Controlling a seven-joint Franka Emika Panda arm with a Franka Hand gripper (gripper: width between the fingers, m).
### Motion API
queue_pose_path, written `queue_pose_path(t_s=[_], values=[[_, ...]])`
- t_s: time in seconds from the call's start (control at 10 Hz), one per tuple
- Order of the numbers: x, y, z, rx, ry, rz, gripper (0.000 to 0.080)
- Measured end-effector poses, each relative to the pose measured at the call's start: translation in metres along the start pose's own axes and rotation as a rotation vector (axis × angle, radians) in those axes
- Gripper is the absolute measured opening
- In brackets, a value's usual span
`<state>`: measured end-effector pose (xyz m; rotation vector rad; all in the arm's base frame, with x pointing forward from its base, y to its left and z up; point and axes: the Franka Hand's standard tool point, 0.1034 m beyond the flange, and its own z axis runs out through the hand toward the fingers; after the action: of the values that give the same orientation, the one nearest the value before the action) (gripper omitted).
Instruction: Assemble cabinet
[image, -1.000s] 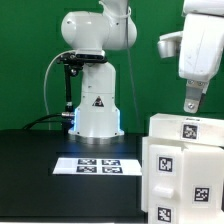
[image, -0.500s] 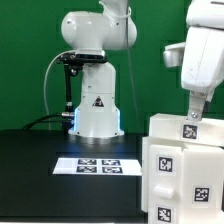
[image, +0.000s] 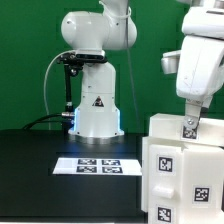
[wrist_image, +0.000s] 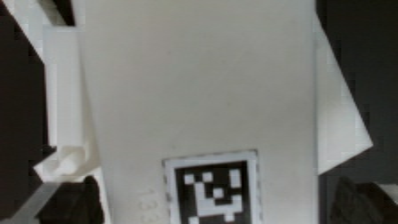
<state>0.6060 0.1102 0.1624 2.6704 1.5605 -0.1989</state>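
Note:
The cabinet is a white box with black-and-white marker tags, standing at the exterior view's lower right on the black table. My gripper hangs straight down over its top, and the dark fingertips are open, one on each side of the top block. The exterior view sees the fingers side-on, so their gap is hidden. The wrist view is filled by a flat white cabinet panel with one marker tag; a lighter white edge piece runs along one side. The dark fingertips show at its lower left and lower right corners.
The marker board lies flat on the black table in front of the robot base. A black stand with cables rises beside the base. A green backdrop closes the back.
My gripper has come down slightly, from just above the cabinet to around its top block. The cabinet has not moved.

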Motion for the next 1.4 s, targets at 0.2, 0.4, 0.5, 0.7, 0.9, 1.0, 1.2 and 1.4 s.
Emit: queue_pose_path(t_s=[0.2,0.4,0.5,0.7,0.9,1.0,1.2,1.4], values=[[-0.0019,0.0015,0.0003,0.001,0.0,0.011,0.0648],[-0.0058,0.0043,0.0009,0.003,-0.001,0.018,0.0648],[-0.0067,0.005,0.0013,0.003,-0.001,0.021,0.0648],[-0.0081,0.0053,0.0034,0.005,-0.003,0.028,0.0648],[-0.0089,0.0055,0.0035,0.007,-0.004,0.029,0.0621],[-0.0089,0.0055,0.0035,0.006,-0.005,0.029,0.0553],[-0.0095,0.0059,0.0035,0.001,-0.012,0.035,0.0553],[-0.0099,0.0059,0.0037,0.002,-0.012,0.076,0.0553]])
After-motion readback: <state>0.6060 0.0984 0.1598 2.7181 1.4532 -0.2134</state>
